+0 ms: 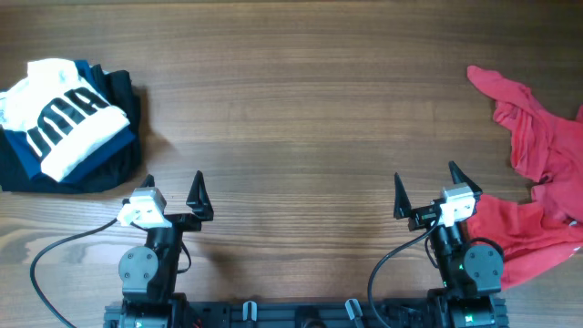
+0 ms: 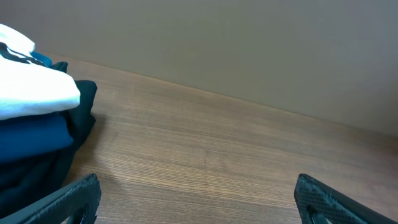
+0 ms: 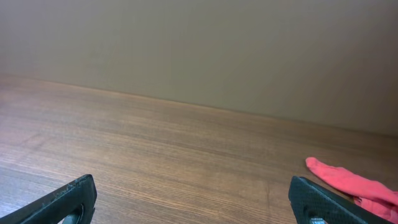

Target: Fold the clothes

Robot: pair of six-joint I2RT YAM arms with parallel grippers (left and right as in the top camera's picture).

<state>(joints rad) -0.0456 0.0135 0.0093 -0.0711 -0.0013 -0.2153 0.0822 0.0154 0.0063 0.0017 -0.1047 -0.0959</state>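
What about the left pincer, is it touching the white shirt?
Apart. The overhead view shows dark clothes lying between the open left pincer and the white shirt.

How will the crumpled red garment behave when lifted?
The red garment lies crumpled and wrinkled, so it will probably droop and unfurl from one pinch. It looks thin, likely light. Pushed, it would probably bunch rather than slide.

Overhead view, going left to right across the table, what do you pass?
pile of clothes topped by a white striped T-shirt → left gripper, open → right gripper, open → red garment, crumpled at the right edge.
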